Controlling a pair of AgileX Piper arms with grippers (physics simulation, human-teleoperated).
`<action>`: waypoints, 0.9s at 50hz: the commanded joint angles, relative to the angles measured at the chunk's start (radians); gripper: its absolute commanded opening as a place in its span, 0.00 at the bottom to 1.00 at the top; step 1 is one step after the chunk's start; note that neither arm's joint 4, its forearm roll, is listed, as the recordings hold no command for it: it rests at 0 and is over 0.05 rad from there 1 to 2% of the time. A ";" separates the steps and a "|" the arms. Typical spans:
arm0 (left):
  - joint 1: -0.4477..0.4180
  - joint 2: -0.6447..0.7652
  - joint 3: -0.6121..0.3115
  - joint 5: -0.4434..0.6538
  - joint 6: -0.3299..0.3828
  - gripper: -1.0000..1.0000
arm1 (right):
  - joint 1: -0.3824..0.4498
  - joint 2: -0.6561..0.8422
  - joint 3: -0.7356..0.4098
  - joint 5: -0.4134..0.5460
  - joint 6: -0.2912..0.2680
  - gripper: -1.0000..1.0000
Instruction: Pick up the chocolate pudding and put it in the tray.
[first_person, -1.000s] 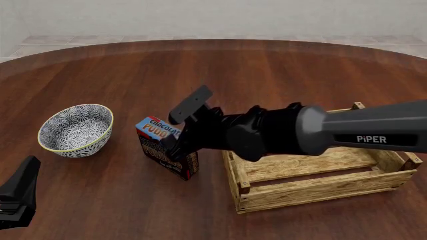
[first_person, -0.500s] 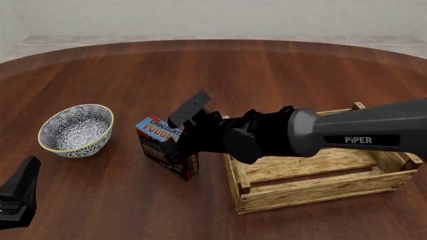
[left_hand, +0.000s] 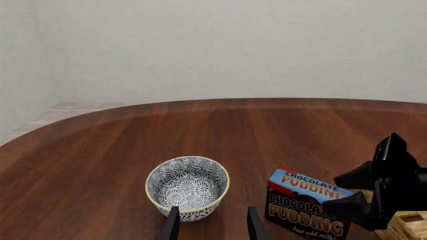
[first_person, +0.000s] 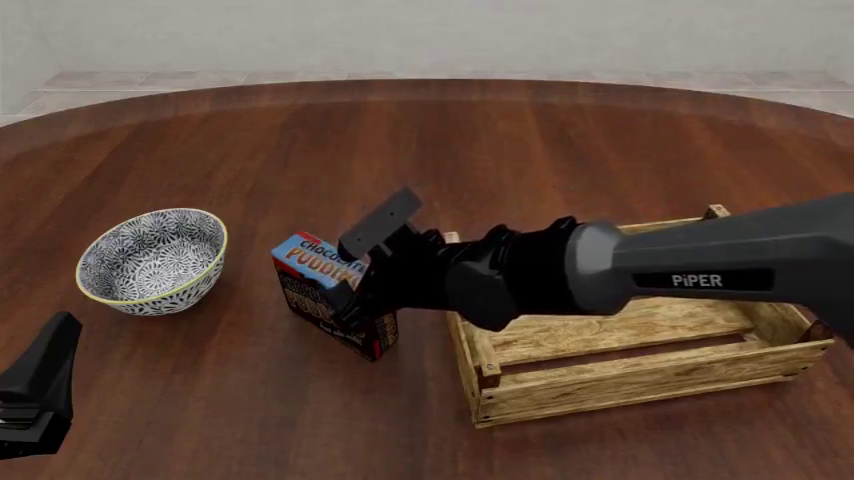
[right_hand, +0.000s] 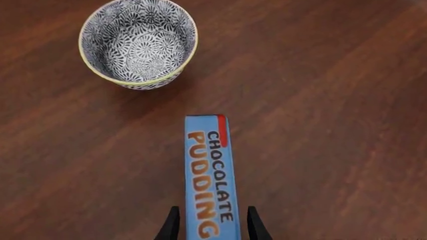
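The chocolate pudding (first_person: 310, 283) stands upright on the table just left of the tray (first_person: 603, 386), a slatted wooden crate. My right gripper (first_person: 358, 264) reaches over the crate's left end and straddles the carton's right part. In the right wrist view the blue lettered top of the pudding (right_hand: 209, 170) runs in between the two fingers (right_hand: 172, 226), with a thin gap on each side, so this gripper is open. My left gripper (first_person: 51, 352) hangs open and holds nothing at the near left, well short of the pudding (left_hand: 308, 210).
A round black-and-white patterned bowl (first_person: 151, 258) sits left of the carton, about a hand's width away. The left wrist view shows the bowl (left_hand: 187, 187) just ahead of the left fingers (left_hand: 171, 227) and a corner of the crate (left_hand: 408, 225).
The right arm has crept leftward, bringing its fingers a little lower at the carton. The carton, bowl, crate and left arm have not moved.
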 joint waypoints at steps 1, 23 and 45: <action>0.000 0.000 0.000 0.000 0.000 1.00 | -0.002 0.011 -0.001 -0.003 0.002 1.00; 0.000 0.000 0.000 0.000 0.000 1.00 | -0.002 0.032 -0.001 -0.013 0.003 1.00; 0.000 0.000 0.000 0.000 0.000 1.00 | 0.029 -0.014 0.025 -0.040 -0.024 0.00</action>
